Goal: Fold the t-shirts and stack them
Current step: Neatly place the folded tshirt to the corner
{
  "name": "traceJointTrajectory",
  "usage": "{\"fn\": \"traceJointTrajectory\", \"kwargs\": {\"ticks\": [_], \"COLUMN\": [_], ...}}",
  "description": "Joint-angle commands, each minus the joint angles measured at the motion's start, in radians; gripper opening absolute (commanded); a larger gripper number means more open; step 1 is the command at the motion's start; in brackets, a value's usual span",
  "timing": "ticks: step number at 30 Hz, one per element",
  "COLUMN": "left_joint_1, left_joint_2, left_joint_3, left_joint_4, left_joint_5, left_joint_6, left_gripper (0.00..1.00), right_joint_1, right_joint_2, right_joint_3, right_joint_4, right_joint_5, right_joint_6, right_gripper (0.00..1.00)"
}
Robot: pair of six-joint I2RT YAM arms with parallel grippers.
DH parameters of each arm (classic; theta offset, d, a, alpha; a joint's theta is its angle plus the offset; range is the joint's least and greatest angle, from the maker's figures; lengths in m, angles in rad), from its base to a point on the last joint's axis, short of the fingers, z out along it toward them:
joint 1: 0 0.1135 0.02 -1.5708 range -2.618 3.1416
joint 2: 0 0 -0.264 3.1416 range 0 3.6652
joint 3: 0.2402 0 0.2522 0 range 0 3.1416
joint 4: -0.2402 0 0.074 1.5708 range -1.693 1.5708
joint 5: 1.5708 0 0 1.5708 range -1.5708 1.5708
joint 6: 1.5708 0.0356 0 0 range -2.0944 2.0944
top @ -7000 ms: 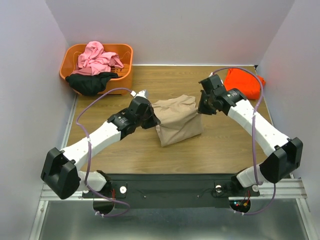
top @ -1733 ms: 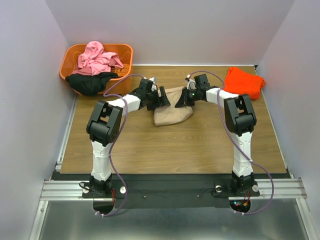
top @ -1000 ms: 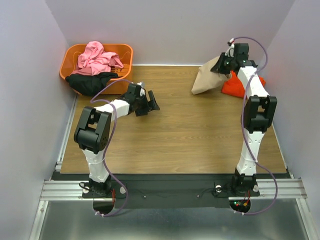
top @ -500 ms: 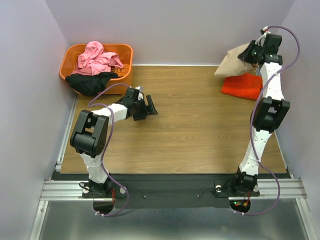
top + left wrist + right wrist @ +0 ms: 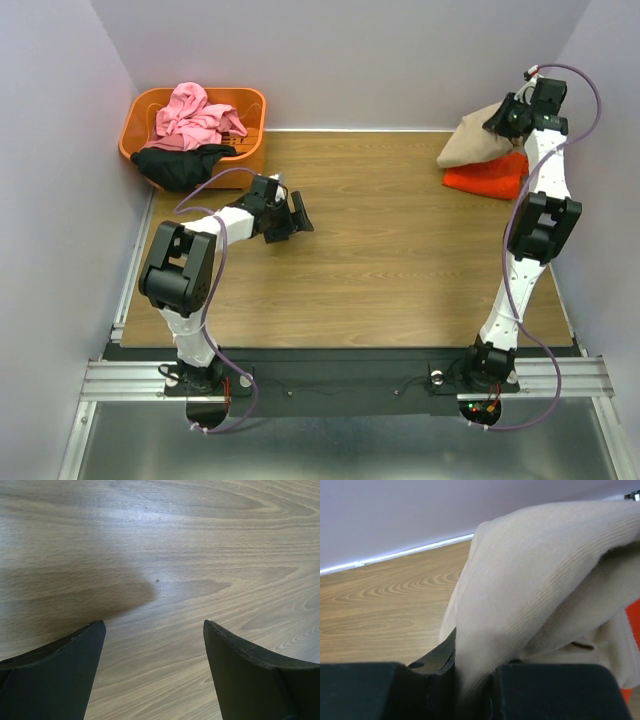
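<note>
Right gripper (image 5: pixel 506 116) is closed on the tan shirt (image 5: pixel 468 146). Only the right wrist view shows the cloth pinched tight between the two fingers (image 5: pixel 365 690). The top view shows the shirt at the far right corner of the table (image 5: pixel 400 270), with its lower part over the red shirt (image 5: pixel 490 180). Left gripper (image 5: pixel 154 626) is wide open and holds nothing, with bare wood between its fingers. Pink shirt (image 5: pixel 190 112) and black shirt (image 5: pixel 180 165) are in the basket (image 5: pixel 256 125).
</note>
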Motion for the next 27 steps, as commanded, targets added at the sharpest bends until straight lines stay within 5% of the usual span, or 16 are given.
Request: {"fn": "traceJointTrajectory", "kwargs": {"ticks": [1, 7, 9, 10, 11, 15, 27], "left_joint_1": [-0.002, -0.002, -0.002, -0.002, -0.002, -0.002, -0.002], "left_joint_2": [-0.065, -0.112, -0.141, -0.149, -0.164, -0.194, -0.333], "left_joint_3": [0.016, 0.011, 0.01, 0.011, 0.014, 0.022, -0.01], "left_joint_4": [-0.036, -0.054, -0.06, -0.063, -0.068, -0.086, -0.121], "left_joint_5": [-0.017, -0.026, -0.035, -0.04, -0.049, -0.066, -0.132], "left_joint_6": [0.02, 0.022, 0.023, 0.023, 0.023, 0.025, 0.035], "left_gripper": [0.92, 0.92, 0.92, 0.92, 0.92, 0.92, 0.92], "right_joint_1": [-0.009, -0.012, -0.012, -0.012, -0.015, -0.018, -0.017], "right_joint_2": [-0.003, -0.02, -0.029, -0.04, -0.049, -0.084, -0.372], "right_joint_3": [0.007, -0.067, -0.09, -0.108, -0.121, -0.151, -0.361], "right_joint_4": [0.047, 0.044, 0.044, 0.044, 0.044, 0.045, 0.052], "right_joint_5": [0.053, 0.163, 0.24, 0.257, 0.277, 0.294, 0.426], "right_joint_6": [-0.058, -0.112, -0.135, -0.143, -0.147, -0.141, -0.157], "right_gripper": [0.0, 0.02, 0.23, 0.57, 0.75, 0.99, 1.0]}}
